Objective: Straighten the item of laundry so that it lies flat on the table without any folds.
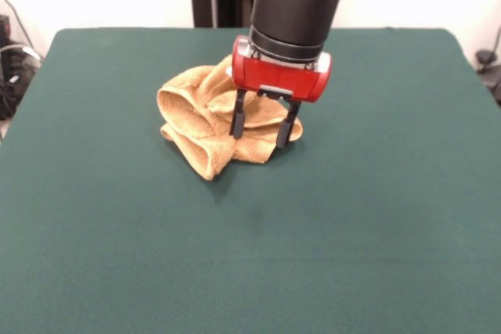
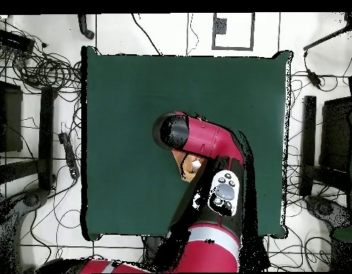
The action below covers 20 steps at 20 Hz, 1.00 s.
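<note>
While the arm hides most from overhead, crumpled towel (image 1: 205, 119), tool (image 1: 264, 126) spread over it.

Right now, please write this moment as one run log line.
towel: crumpled, folded heap | gripper: open, fingers down at heap's edge | table: towel not flat | task: not done

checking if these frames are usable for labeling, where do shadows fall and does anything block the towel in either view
Front view: even, soft light; the towel casts a faint shadow on the table toward the camera, and the open hand covers part of its right side. Overhead view: the arm hides nearly all the towel, leaving only a small orange patch; the hand itself is not visible there.
</note>
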### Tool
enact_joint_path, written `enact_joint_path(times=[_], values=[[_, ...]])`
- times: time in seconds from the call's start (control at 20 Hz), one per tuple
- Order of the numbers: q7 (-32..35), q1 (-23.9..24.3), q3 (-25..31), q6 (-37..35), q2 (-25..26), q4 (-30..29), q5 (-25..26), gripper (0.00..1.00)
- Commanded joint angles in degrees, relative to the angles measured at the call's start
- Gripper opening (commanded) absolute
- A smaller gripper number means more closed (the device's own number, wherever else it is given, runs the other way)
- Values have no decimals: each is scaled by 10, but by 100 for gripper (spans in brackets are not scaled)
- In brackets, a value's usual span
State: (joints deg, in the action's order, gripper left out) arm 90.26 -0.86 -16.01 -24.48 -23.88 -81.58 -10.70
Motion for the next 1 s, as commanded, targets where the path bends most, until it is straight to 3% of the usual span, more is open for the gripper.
enact_joint_path(times=[0.05, 1.0], values=[[134, -5, 49, 15, 26, -27, -20, 100], [134, -23, 39, 33, 50, -14, -12, 100]])
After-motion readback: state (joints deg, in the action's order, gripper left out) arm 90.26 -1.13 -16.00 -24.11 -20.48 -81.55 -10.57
